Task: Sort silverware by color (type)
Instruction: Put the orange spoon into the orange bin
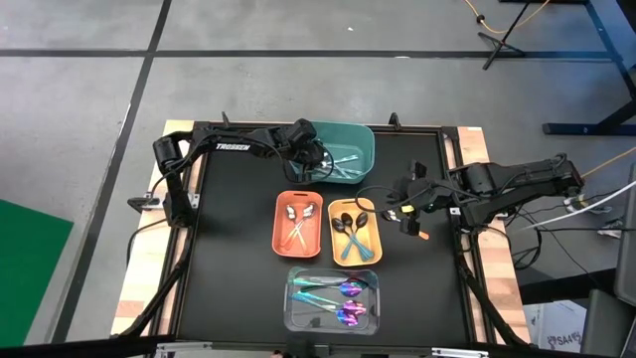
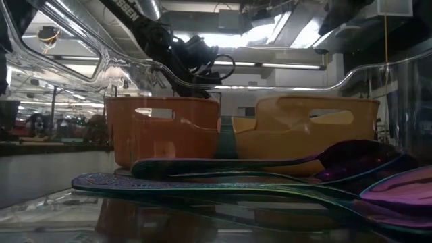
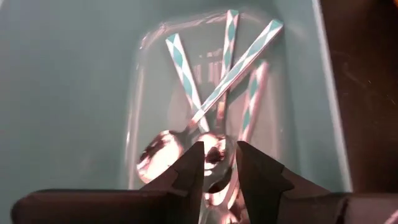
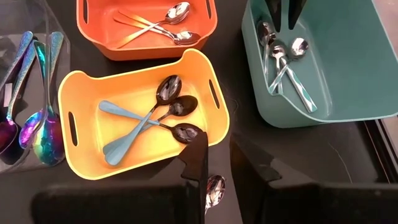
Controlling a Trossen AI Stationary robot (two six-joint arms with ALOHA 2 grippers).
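Silverware, sorted by type into four bins on black table. Teal-handled spoons lie crossed in teal bin at table's far edge, centre. Left gripper hangs just above their bowls, inside bin; fingers slightly apart, nothing between them. Orange-handled spoons in orange bin, mid-table. Black-headed spoons w/ pale blue handles in yellow bin, just right of orange bin. Iridescent spoons in clear bin near front edge. Right gripper hovers over table just right of yellow bin, fingers slightly apart, holding nothing; below them on table lies one silver spoon w/ orange handle showing in high view; bowl pokes out below fingers.
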